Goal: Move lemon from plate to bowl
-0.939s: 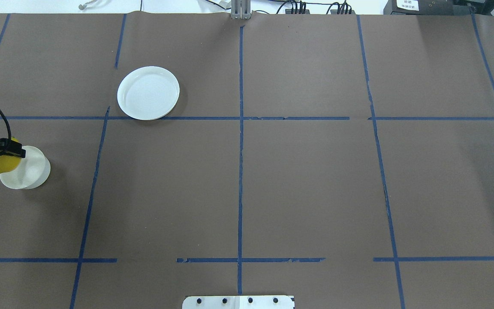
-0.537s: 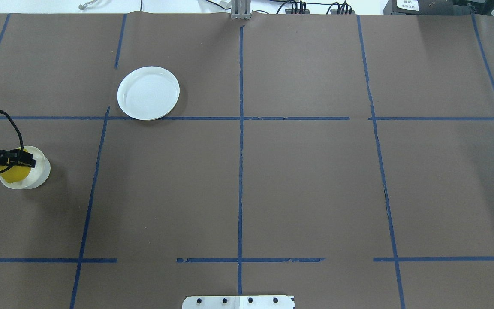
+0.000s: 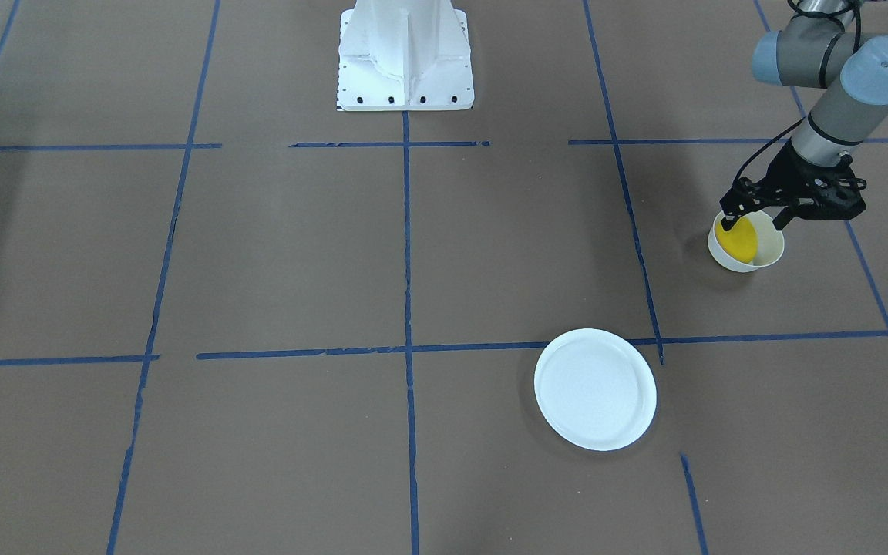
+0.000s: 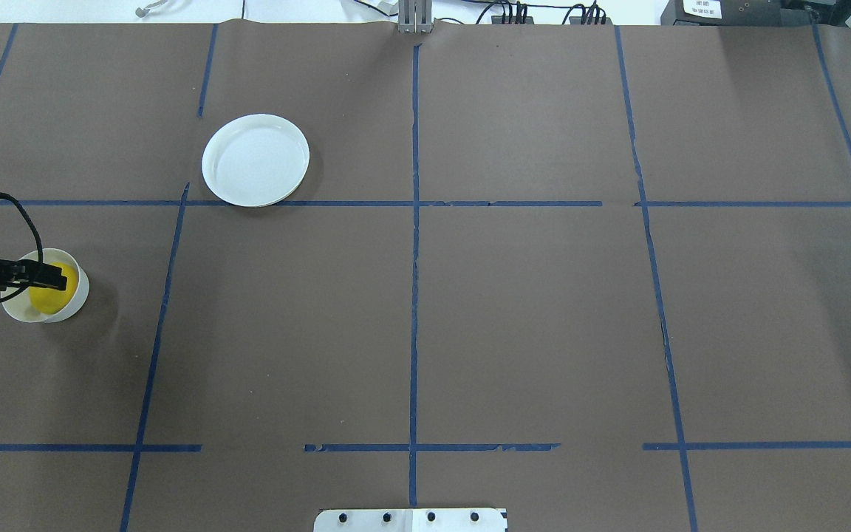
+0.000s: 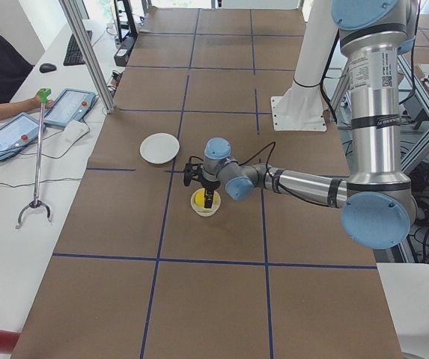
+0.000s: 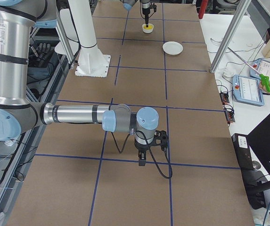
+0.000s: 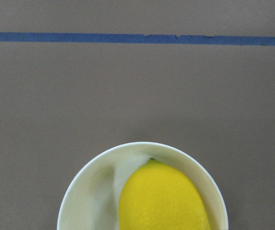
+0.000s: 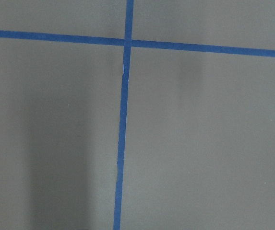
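Observation:
The yellow lemon (image 3: 738, 240) lies inside the small white bowl (image 3: 769, 258), against its side. It also shows in the overhead view (image 4: 49, 297) and the left wrist view (image 7: 161, 201). My left gripper (image 3: 754, 223) hangs just over the bowl with its jaws spread wide. One finger (image 3: 728, 223) is at the lemon's top and the other is over the opposite rim. The flat white plate (image 3: 595, 389) is empty and stands apart. My right gripper (image 6: 143, 162) shows only in the exterior right view, low over bare table, and I cannot tell whether it is open or shut.
Brown paper with blue tape lines covers the table. The white robot base (image 3: 405, 54) stands at the table's middle edge. The bowl (image 4: 74, 303) is near the left edge of the overhead view, and the plate (image 4: 255, 159) is farther in.
My left gripper has come down and a little to the right over the bowl. The lemon has sunk from above the rim into the bowl. The plate has not moved.

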Robot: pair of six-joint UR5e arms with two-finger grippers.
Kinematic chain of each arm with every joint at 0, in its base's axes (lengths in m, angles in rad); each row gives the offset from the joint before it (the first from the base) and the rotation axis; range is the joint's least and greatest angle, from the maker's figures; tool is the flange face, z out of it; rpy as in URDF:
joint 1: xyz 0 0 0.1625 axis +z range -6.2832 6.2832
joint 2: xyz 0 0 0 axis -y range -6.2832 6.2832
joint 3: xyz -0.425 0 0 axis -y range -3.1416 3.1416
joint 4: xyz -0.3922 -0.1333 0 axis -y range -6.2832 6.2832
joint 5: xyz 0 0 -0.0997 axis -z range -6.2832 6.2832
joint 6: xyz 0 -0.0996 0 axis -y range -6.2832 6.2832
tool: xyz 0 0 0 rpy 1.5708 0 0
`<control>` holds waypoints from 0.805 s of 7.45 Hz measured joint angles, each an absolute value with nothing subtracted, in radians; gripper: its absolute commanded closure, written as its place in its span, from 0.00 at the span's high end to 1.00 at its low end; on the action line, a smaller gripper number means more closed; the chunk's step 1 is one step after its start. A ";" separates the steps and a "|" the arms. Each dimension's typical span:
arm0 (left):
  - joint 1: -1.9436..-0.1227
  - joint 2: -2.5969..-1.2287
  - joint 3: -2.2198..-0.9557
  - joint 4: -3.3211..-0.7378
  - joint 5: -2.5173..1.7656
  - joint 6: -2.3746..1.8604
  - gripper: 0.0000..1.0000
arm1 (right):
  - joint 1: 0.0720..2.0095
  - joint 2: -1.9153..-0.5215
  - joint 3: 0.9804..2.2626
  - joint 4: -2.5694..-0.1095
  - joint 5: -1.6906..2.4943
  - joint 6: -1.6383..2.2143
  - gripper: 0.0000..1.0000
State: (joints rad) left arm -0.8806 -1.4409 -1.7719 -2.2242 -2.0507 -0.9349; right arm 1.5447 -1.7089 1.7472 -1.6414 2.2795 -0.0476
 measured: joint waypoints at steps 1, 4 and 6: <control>-0.884 -1.439 -1.782 -2.223 -2.065 -0.924 1.00 | 1.545 -1.709 1.747 -1.641 2.279 -0.048 1.00; -1.004 -1.442 -1.799 -2.172 -2.210 -0.699 1.00 | 1.545 -1.709 1.747 -1.641 2.280 -0.048 1.00; -1.149 -1.468 -1.802 -2.033 -2.273 -0.444 1.00 | 1.545 -1.709 1.747 -1.641 2.280 -0.048 1.00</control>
